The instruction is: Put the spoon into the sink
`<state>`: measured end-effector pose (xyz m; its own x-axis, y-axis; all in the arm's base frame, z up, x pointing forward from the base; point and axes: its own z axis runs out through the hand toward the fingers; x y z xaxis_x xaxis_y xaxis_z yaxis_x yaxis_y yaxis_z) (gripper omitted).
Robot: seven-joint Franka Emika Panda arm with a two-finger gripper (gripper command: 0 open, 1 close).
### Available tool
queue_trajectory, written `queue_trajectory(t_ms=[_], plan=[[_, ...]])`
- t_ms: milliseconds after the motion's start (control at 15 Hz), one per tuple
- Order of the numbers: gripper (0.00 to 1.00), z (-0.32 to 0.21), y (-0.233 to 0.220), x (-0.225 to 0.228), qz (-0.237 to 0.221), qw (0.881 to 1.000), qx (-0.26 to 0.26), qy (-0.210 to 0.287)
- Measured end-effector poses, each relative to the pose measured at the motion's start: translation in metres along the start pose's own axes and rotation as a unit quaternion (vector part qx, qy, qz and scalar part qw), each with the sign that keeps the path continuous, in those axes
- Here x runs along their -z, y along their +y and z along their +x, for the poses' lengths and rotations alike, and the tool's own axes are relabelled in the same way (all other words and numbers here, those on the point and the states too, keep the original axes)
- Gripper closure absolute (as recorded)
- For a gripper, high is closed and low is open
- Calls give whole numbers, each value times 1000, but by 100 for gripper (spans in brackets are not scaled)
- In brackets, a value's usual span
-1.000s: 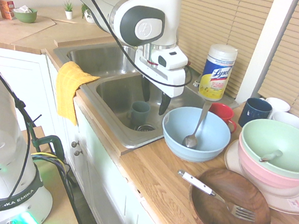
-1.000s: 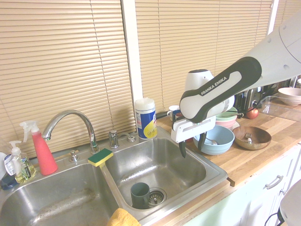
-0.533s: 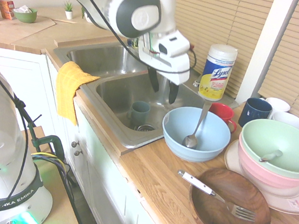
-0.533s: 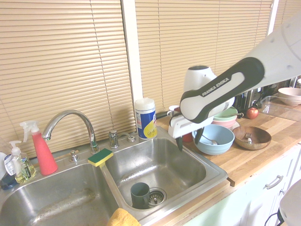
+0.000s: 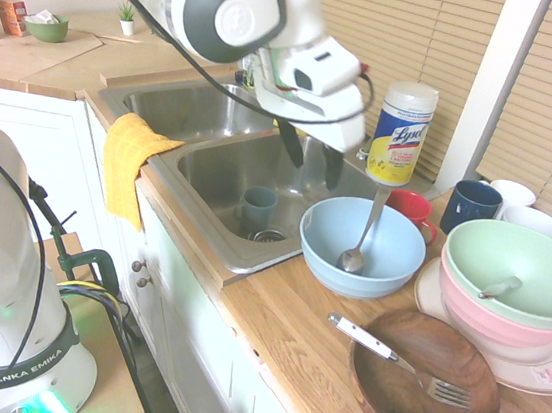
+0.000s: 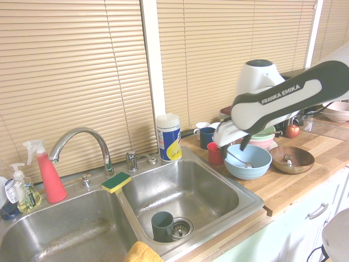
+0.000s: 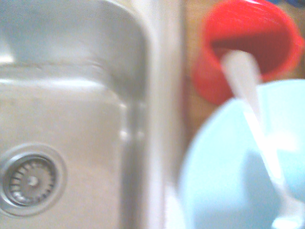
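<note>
My gripper (image 5: 312, 159) above sink (image 5: 221, 175) edge, spoon (image 5: 363, 235) in bowl (image 5: 362, 245) beside sink, cup (image 5: 259, 207) in basin, fork (image 5: 398, 359) on wooden plate (image 5: 424, 378)

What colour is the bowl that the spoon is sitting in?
Light blue; the bowl holding the spoon shows best in the first exterior view.

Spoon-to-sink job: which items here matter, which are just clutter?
Job:
spoon, resting in the blue bowl
sink
end effector, open, holding nothing

Clutter:
fork on the wooden plate
Lysol canister
red cup
grey cup in the basin
yellow cloth
</note>
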<state>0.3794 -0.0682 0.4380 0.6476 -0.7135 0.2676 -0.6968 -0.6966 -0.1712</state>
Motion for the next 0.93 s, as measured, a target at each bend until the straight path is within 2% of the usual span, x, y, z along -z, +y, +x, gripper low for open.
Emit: queue_trajectory(t_ms=[200, 467, 533, 933], plan=[[0, 24, 15, -6, -10, 1000, 8, -5], [0, 45, 17, -35, -46, 998, 40, -28], [100, 48, 13, -42, -51, 997, 48, -32], [100, 55, -5, -68, -76, 992, 85, -48]])
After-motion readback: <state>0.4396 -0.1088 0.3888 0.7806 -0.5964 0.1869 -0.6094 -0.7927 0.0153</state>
